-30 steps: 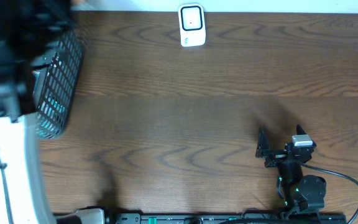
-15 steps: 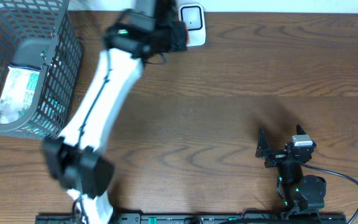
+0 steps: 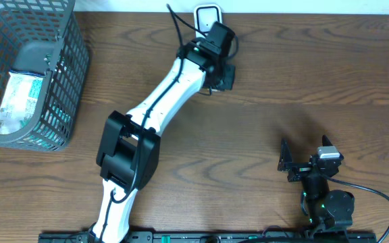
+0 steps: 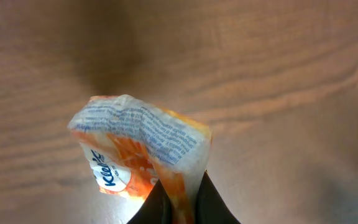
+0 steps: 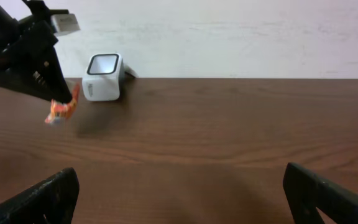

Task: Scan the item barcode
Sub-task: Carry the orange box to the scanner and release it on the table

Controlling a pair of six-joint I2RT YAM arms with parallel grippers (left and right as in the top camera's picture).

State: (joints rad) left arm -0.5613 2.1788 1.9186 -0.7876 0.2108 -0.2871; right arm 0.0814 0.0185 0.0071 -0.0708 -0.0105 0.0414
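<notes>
The item, an orange and white tissue packet [image 4: 135,149], hangs above the wooden table with my left gripper [image 4: 182,186] shut on its lower edge. From the right wrist view the packet [image 5: 61,111] dangles under the left gripper [image 5: 45,74], just in front and left of the white barcode scanner [image 5: 102,76]. Overhead, the left gripper [image 3: 221,71] sits just below the scanner [image 3: 208,20] at the table's far edge and hides the packet. No barcode shows on the packet. My right gripper [image 3: 306,152] rests open and empty at the lower right, its fingers wide apart [image 5: 179,193].
A grey wire basket [image 3: 69,74] stands at the far left with a pale packet [image 3: 19,101] inside. The left arm [image 3: 161,101] stretches diagonally across the table's middle. A pale wall rises behind the scanner.
The left arm has swung out of the basket area at the left across to the scanner, then settled slightly lower and to the right in front of it. The right arm has stayed still.
</notes>
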